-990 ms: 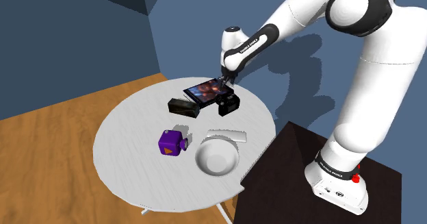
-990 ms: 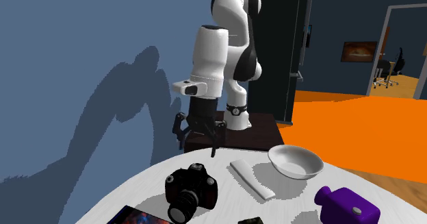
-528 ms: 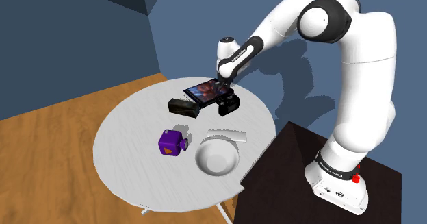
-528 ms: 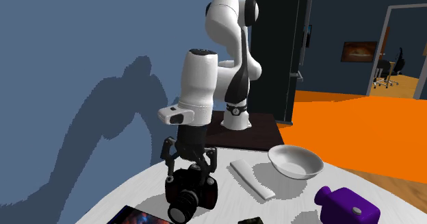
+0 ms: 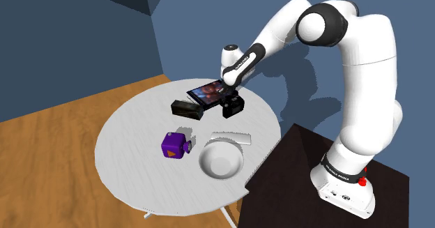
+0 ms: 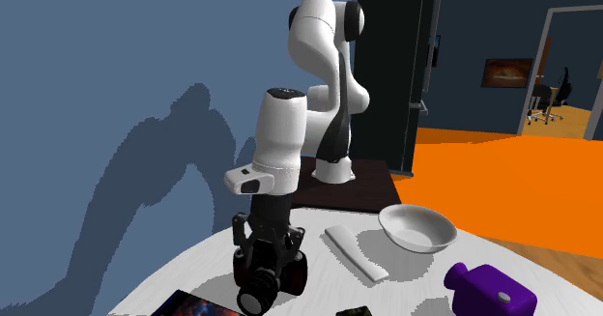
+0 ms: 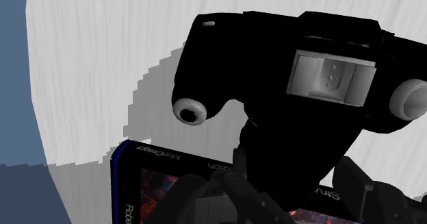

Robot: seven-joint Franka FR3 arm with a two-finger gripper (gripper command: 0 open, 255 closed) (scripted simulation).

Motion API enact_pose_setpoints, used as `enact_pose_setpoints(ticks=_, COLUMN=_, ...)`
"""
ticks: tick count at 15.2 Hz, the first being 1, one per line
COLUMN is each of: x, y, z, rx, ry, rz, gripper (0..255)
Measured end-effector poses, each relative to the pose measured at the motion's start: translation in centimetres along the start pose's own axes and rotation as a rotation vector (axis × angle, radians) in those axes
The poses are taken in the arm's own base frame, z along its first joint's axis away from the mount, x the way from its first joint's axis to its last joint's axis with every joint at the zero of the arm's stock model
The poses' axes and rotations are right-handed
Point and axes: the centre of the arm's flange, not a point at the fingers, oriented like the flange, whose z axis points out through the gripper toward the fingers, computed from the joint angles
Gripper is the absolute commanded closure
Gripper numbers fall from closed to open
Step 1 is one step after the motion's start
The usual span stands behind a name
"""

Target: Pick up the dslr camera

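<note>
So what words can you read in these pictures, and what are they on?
Flat picture case: white letters along its blue edge, too blurred to read.
Arm's forearm: small white lettering, too small to read.
Arm's base: lettering, too small to read.
Dslr camera: no readable text.

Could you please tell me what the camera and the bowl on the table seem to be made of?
Camera: matte black, likely plastic; its body shows no shine, with pale grey parts on top. Bowl: smooth plain white, perhaps ceramic or plastic; it is drawn without texture, so I cannot say which.
</note>
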Motion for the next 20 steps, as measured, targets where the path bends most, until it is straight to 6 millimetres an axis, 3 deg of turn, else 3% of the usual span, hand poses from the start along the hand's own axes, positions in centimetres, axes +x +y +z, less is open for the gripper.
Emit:
enact_pose_setpoints(ticks=10, x=0.1, y=0.0, z=-0.2, rx=0.0, ry=0.001, rz=0.0, gripper=255)
enact_pose_setpoints(ticks=20, x=0.8, y=0.5, z=-5.0, rx=0.0, ry=-0.002, rz=0.0, gripper=255)
